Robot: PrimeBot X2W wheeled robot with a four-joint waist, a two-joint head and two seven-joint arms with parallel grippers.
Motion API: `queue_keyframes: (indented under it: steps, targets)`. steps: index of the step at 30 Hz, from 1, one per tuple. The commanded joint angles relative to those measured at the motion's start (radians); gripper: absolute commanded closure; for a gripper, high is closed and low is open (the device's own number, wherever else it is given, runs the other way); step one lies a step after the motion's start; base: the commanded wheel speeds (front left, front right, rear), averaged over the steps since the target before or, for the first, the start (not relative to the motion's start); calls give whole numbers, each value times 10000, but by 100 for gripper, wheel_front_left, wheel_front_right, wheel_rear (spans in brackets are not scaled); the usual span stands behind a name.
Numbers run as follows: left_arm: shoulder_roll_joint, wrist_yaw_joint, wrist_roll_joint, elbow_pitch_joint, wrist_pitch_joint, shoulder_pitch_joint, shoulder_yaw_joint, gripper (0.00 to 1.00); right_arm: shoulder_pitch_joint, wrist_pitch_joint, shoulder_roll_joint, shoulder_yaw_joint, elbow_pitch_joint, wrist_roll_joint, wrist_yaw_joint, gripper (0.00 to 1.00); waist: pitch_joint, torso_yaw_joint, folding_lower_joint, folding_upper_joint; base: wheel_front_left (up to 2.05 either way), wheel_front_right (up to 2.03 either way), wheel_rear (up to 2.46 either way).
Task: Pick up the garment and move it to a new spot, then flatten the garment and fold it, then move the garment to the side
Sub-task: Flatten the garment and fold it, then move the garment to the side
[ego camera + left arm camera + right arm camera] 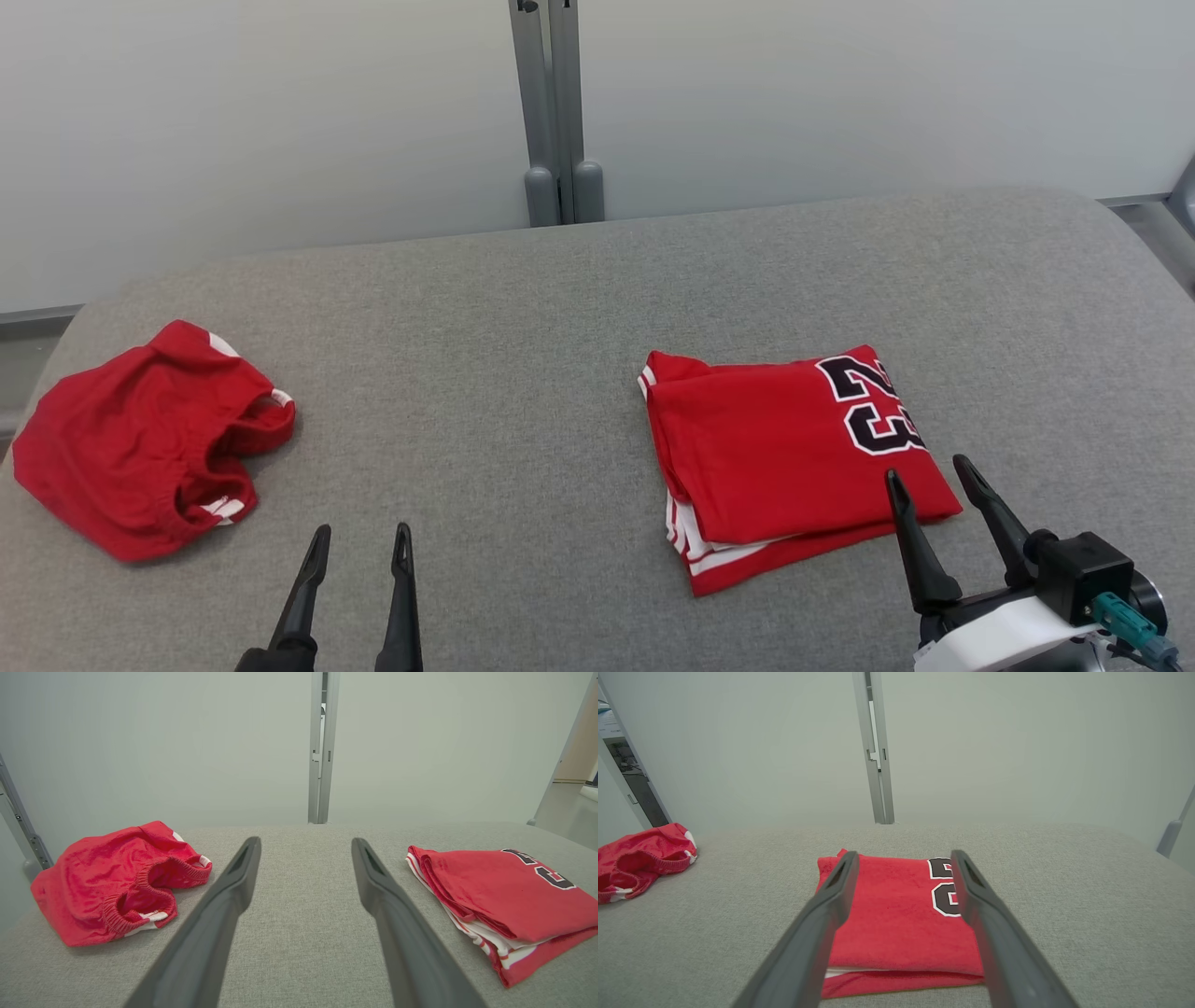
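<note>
A red jersey (784, 448) with a black "23" lies neatly folded on the right half of the grey padded table (523, 373). My right gripper (926, 467) is open, its fingers hovering over the jersey's near right corner with nothing between them. In the right wrist view the folded jersey (892, 914) sits straight ahead between the open right gripper (906, 855). A crumpled red garment with white trim and an elastic waist (131, 448) lies at the table's left edge. My left gripper (362, 529) stands open and holds nothing, near the front edge between the two garments.
A grey metal post (555, 112) rises behind the table's far edge against a pale wall. The table's corners are rounded. Bare grey fabric stretches between the crumpled garment (107, 882) and the folded jersey (504, 896), where the left gripper (306, 842) points.
</note>
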Motion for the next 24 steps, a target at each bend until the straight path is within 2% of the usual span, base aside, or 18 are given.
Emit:
queue_keyframes:
  steps: [1, 18, 24]
  targets:
    - [20, -36, 8, 30, -28, 40, 29, 0, 94, -24, -18, 13, 26, -26, 3, 0, -5, -3, 0, -1, 0, 0, 0]
    - [20, -7, -80, 32, -28, -67, -52, 0, -15, -24, -63, 96, 147, 91, 3, 0, 236, -7, 0, -1, 0, 0, 0]
    - [20, 13, -128, 34, -28, -222, -182, 0, -522, -24, -325, 578, 492, 919, 3, 0, 598, -39, 0, -1, 0, 0, 0]
